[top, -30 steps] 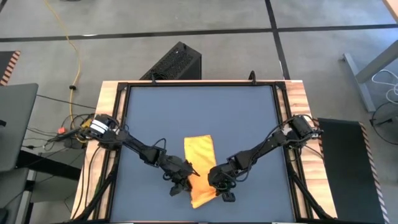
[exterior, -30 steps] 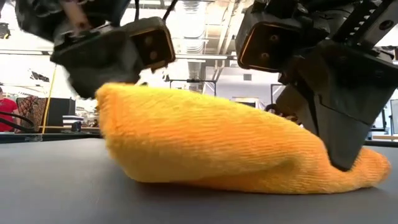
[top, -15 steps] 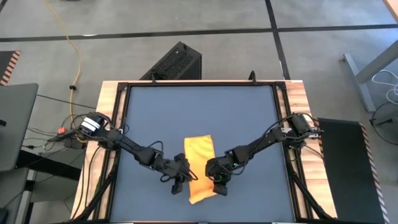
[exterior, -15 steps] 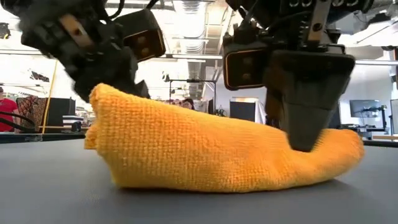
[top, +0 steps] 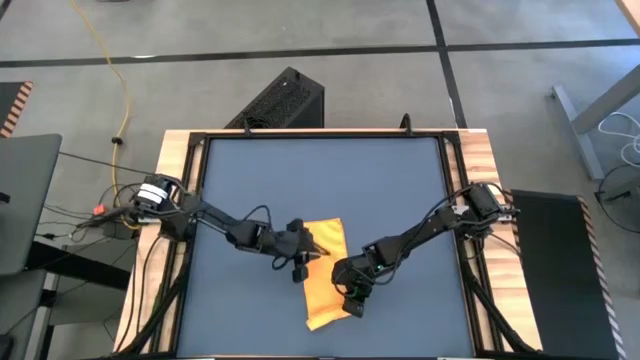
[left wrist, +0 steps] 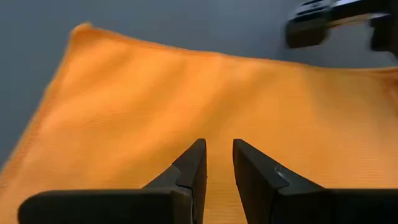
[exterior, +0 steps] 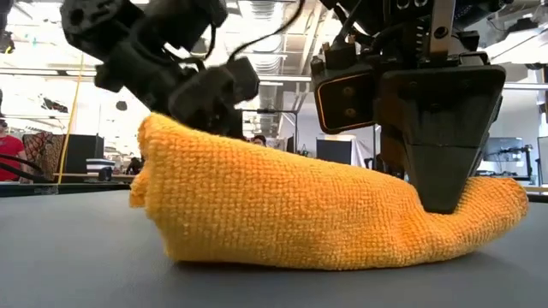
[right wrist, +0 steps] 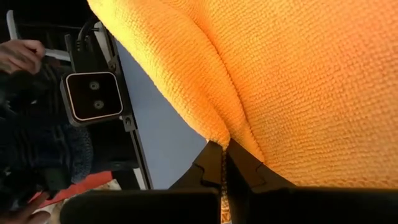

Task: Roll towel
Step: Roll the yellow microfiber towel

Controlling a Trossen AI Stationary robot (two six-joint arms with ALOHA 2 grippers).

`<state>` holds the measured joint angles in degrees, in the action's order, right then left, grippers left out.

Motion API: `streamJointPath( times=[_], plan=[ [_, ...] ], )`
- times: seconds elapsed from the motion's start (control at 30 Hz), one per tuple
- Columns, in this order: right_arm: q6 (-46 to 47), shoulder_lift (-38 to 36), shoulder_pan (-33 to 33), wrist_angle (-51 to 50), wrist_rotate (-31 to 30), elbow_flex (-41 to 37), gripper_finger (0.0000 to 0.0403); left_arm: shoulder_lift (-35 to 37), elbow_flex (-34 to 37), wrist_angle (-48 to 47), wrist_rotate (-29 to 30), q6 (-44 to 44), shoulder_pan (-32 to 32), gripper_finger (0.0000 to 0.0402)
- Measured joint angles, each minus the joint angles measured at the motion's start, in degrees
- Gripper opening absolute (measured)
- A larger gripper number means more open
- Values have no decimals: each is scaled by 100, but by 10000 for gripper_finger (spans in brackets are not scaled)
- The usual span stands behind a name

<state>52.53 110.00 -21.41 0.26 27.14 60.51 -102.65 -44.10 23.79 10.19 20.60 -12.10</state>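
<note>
The towel (top: 323, 275) is seen lying on the table (top: 320, 170) near its front edge, at about 6 o'clock from the table's middle, partly folded over itself, one end bunched high in the low view. The right gripper (top: 352, 297) is set at the towel's 3 o'clock edge, fingers pressed together and pinching a crease of cloth, as shown in the right wrist view (right wrist: 222, 163). The left gripper (top: 303, 262) is held over the towel's 9 o'clock edge; its fingers (left wrist: 193, 165) are only narrowly apart, with nothing gripped in that view. For a tidy roll, the left edge should probably be regripped level with the right pinch. Both ends are best turned together, else a skewed, cone-shaped roll is likely. Loose cloth may slip from so thin a pinch.
</note>
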Motion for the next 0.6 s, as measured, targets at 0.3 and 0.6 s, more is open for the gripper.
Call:
streamJointPath(
  times=[0.3, 0.6],
  plan=[
    [-1, -2, 178, -250, 33, 8, 24, -835, -241, 197, -650, 315, 497, 66],
    [516, -2, 245, -272, 397, 4, 24, -879, -267, -46, -496, 495, 688, 66]
  ],
)
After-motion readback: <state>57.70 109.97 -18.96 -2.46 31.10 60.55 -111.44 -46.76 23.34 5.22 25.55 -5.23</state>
